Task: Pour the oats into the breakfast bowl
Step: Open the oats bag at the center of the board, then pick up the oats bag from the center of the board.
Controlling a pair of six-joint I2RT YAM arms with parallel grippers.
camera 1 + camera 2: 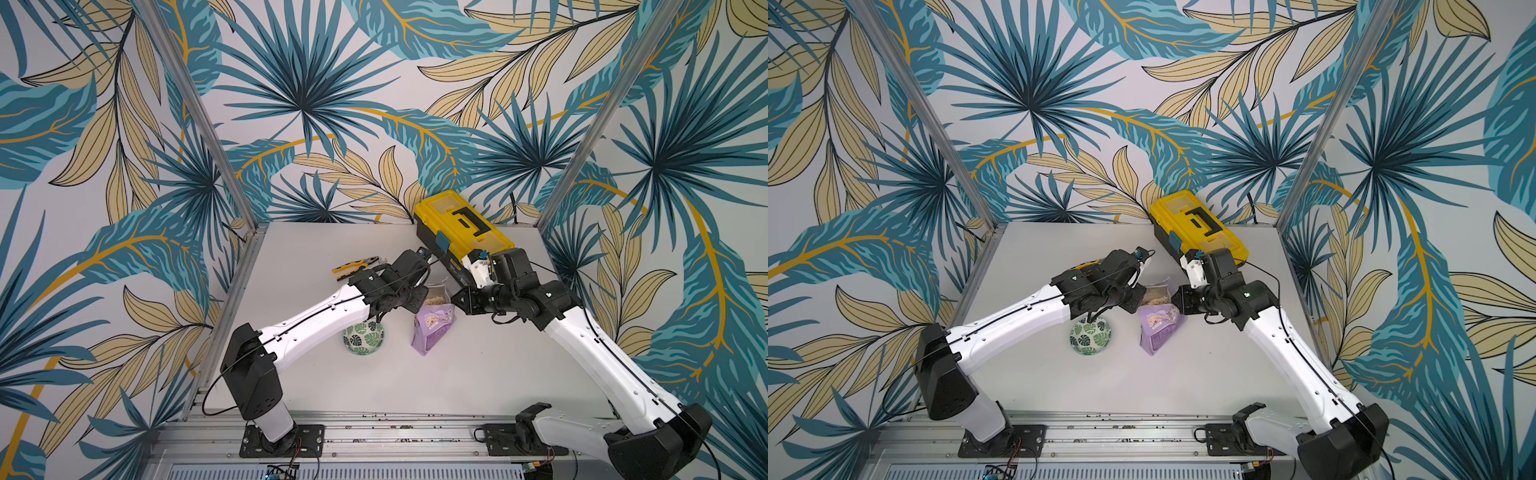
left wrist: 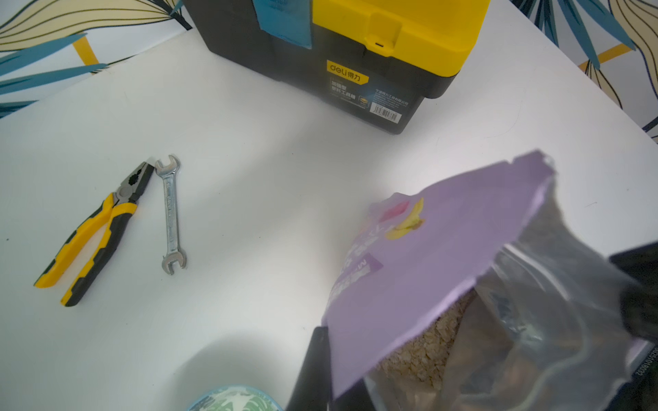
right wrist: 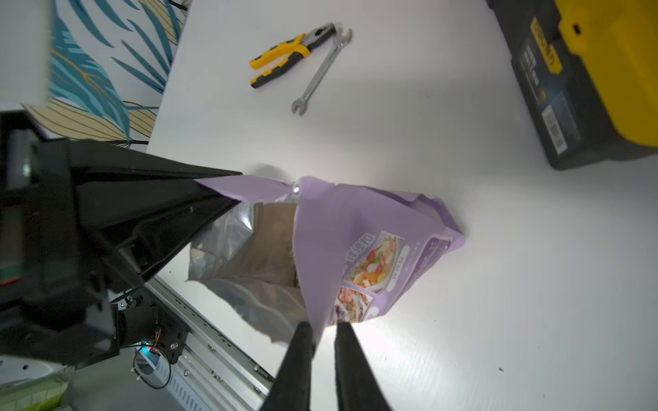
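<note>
The lilac-purple pouch (image 1: 432, 328) (image 1: 1158, 328) stands mid-table, its mouth pulled wide between both grippers. Beige oats (image 1: 436, 298) (image 2: 423, 348) lie inside it. My left gripper (image 1: 417, 298) (image 2: 331, 388) (image 3: 228, 185) is shut on the left corner of the pouch's mouth. At the opposite corner, my right gripper (image 1: 455, 299) (image 3: 323, 327) has its fingers slightly apart, and the purple rim still runs between them, against one finger. The leaf-patterned breakfast bowl (image 1: 363, 337) (image 1: 1091, 336) (image 2: 231, 400) sits on the table left of the pouch, partly under my left forearm.
A yellow-and-black toolbox (image 1: 461, 226) (image 2: 349, 53) stands at the back right, just behind my right wrist. Yellow-handled pliers (image 1: 353, 268) (image 2: 92, 235) and a steel wrench (image 2: 171, 213) lie at the back left. Aluminium rails (image 1: 374, 428) run along the front edge.
</note>
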